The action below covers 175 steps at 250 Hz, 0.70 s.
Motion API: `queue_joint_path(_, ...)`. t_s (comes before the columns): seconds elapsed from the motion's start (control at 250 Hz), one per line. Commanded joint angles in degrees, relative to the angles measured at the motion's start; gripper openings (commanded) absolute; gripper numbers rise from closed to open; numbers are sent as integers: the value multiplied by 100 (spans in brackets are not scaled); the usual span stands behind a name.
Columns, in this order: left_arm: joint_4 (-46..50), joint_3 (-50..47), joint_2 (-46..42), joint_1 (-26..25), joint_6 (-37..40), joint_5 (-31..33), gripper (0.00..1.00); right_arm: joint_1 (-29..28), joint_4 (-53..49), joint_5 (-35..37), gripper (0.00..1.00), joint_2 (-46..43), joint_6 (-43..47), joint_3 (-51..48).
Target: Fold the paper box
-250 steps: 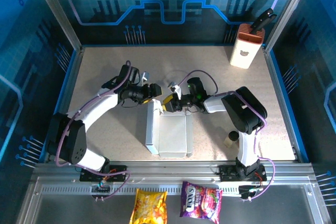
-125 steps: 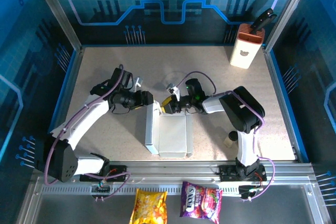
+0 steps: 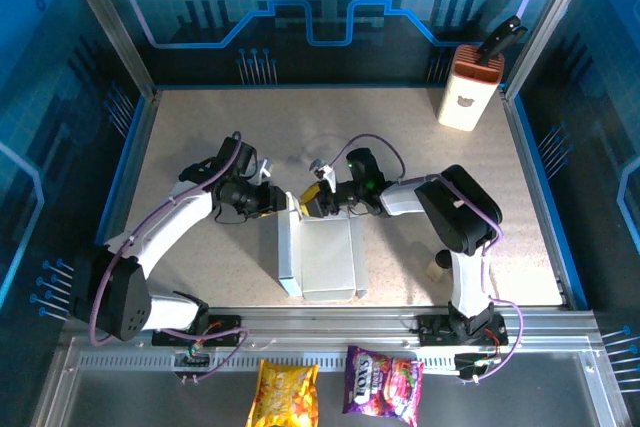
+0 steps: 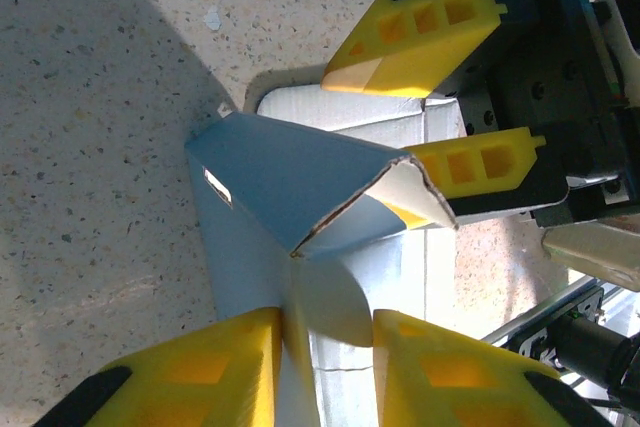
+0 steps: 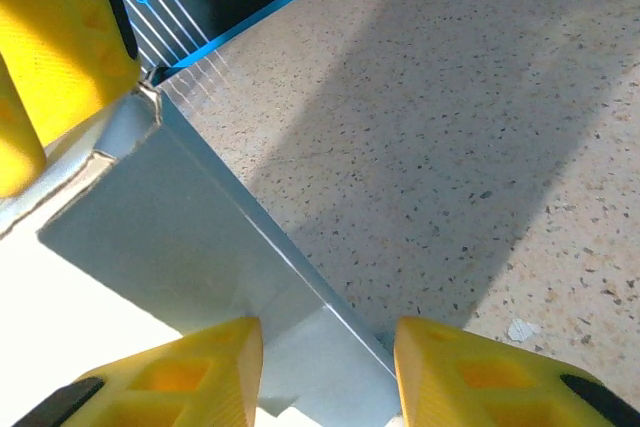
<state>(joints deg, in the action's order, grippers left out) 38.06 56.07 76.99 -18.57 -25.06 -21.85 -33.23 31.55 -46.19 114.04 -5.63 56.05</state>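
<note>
The left claw (image 4: pixel 325 347) has been narrowed astride the paper box (image 3: pixel 325 257) wall, not yet clamped. The right claw (image 5: pixel 328 342) is kept apart; creasing judged pending.

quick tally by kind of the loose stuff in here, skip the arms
paper box: 1
white-and-orange container: 1
snack bags, yellow and purple: 2
small beige item by the right arm's base, too small to identify: 1
total: 5

Pulled left gripper (image 3: pixel 284 204) back to paper box (image 3: pixel 326 259) left flap, narrowed jaws around it; nudged right gripper (image 3: pixel 317 203) left
</note>
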Motion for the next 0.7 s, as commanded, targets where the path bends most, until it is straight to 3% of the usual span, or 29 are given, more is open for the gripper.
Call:
queue_joint_path(0.0,148,-131,64,-42,143,179,29,-155,-76,-226,41,160,180,211)
queue_joint_path(0.695,90,-202,-142,-38,109,227,30,-447,-66,-297,37,494,260,599)
